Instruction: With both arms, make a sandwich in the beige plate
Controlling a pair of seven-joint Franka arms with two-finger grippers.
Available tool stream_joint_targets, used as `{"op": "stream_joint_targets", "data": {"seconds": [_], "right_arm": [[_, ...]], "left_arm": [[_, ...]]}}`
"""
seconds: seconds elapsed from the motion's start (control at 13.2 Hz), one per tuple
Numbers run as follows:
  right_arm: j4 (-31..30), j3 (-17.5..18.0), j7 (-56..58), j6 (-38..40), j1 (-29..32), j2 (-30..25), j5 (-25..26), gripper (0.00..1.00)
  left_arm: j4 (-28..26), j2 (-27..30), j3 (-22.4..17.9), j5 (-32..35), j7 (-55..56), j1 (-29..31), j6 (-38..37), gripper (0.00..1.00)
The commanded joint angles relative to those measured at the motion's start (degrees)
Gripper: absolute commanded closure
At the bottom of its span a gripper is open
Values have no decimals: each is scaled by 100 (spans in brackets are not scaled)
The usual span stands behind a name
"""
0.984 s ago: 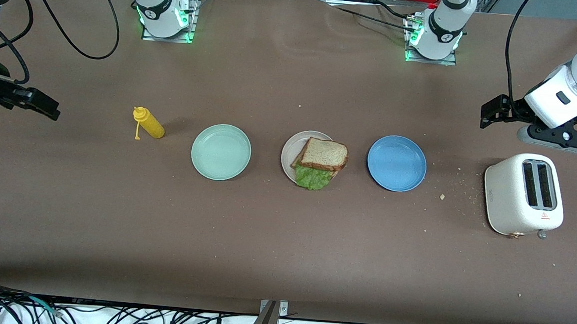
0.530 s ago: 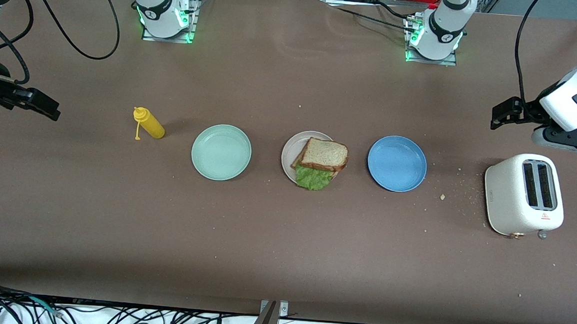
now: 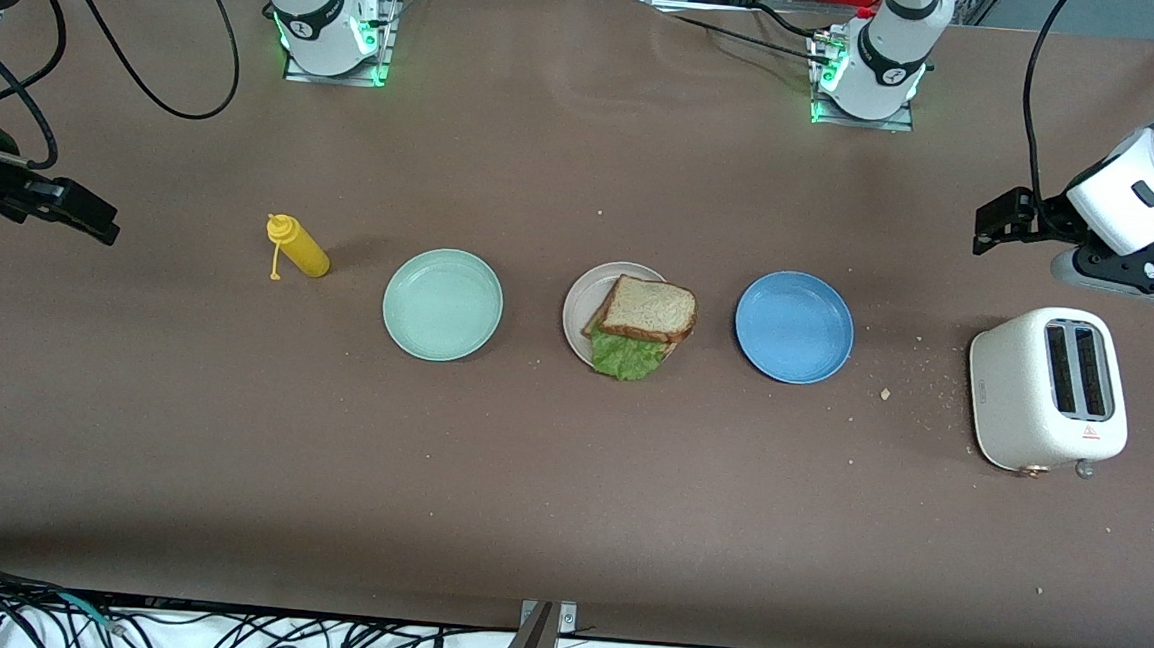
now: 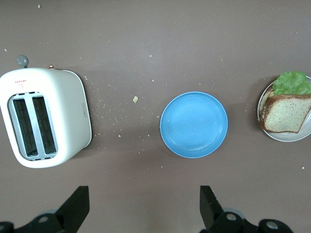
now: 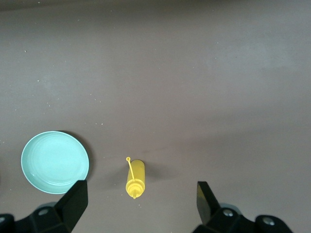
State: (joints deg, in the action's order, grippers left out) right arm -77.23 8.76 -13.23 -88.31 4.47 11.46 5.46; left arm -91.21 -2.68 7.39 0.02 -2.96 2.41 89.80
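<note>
The sandwich (image 3: 646,313) lies on the beige plate (image 3: 578,304) at mid-table: a tan bread slice on top, green lettuce (image 3: 623,358) sticking out toward the front camera. The left wrist view shows the sandwich (image 4: 286,112) on the beige plate (image 4: 287,138) too. My left gripper (image 3: 986,227) hangs open and empty over the table at the left arm's end, close to the toaster; in its wrist view the left gripper (image 4: 144,206) holds nothing. My right gripper (image 3: 93,216) hangs open over the right arm's end, and the right gripper (image 5: 141,201) is empty in its own view.
A mint-green plate (image 3: 443,305) and a blue plate (image 3: 794,327) flank the beige one, both bare. A yellow squeeze bottle (image 3: 298,247) lies beside the mint-green plate. A white toaster (image 3: 1047,389) sits at the left arm's end, with crumbs (image 3: 884,393) scattered near it.
The left arm has shifted slightly over its end of the table, its gripper staying open. The right arm and everything on the table are as before.
</note>
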Motion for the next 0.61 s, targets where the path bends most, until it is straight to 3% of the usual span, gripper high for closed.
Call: {"op": "stream_joint_targets", "data": {"seconds": [0.0,0.53], "right_arm": [[-38,3,-66,-63,1,-38,-176,1],[-47,3,-57,-63,1,-38,-194,0]], "left_arm": [[7,66,8,-90,-108,23,-86,0],[16,66,-9,-81,-117,14,-86,0]]}}
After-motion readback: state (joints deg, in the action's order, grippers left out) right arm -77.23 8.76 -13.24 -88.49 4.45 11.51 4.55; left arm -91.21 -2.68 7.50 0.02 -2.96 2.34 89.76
